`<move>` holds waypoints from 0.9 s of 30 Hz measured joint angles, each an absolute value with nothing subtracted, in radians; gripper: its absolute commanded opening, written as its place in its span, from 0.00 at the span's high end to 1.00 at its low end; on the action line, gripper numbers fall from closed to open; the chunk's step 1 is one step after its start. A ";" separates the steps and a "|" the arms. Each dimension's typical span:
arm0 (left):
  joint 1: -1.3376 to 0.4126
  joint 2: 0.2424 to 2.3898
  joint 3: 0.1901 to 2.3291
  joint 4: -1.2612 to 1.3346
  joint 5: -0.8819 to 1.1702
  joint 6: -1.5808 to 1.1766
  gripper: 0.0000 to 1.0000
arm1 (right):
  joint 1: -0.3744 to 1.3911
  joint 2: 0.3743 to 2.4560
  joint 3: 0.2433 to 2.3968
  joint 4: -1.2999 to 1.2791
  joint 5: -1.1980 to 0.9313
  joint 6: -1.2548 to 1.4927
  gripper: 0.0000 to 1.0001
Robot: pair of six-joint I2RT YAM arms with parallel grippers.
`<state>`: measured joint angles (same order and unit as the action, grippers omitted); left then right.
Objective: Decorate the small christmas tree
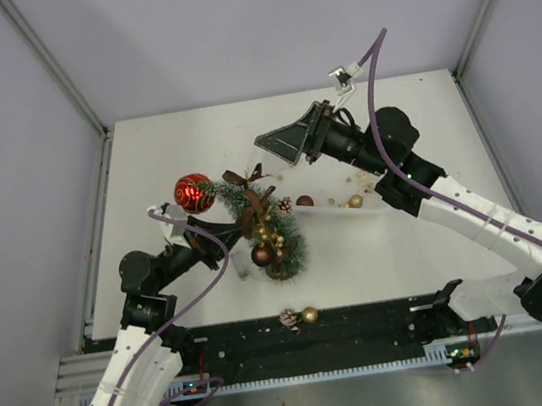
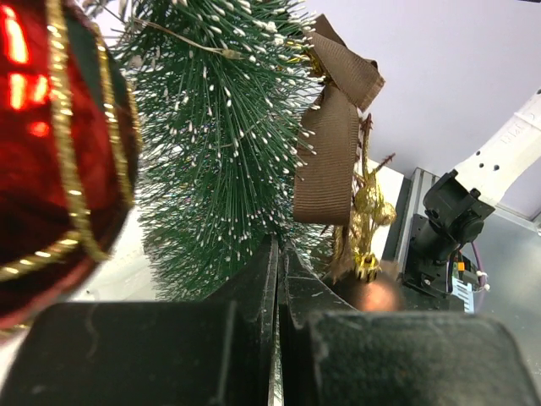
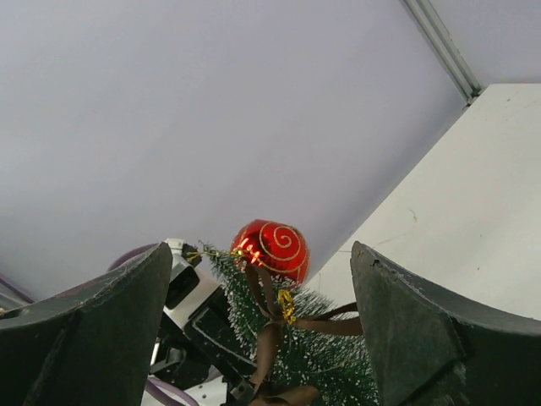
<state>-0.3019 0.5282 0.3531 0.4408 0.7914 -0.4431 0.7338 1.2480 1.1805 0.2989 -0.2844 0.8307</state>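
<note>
- The small dark green bottle-brush christmas tree with white-frosted bristles point(image 1: 289, 237) stands tilted at mid-table, its tip leaning toward the far left.
- A glossy red bauble with gold glitter swirls point(image 1: 193, 192) sits at the tip; a brown ribbon bow point(image 1: 245, 179) hangs just beside it.
- Left gripper point(image 2: 277, 254) – fingers pressed together, tips right at the lower bristles; I cannot tell whether any are pinched.
- Right gripper point(image 1: 281, 144) – jaws spread wide, empty, raised beyond the tree.
</note>
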 measured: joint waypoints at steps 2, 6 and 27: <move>-0.302 0.528 0.353 0.441 0.791 -0.443 1.00 | 0.730 1.240 1.169 0.296 -0.284 0.830 0.15; -0.302 0.527 0.353 0.438 0.791 -0.443 0.96 | 0.721 1.222 1.139 0.287 -0.278 0.831 0.15; -0.302 0.479 0.353 0.380 0.792 -0.443 0.73 | 0.692 1.128 1.071 0.181 -0.191 0.786 0.10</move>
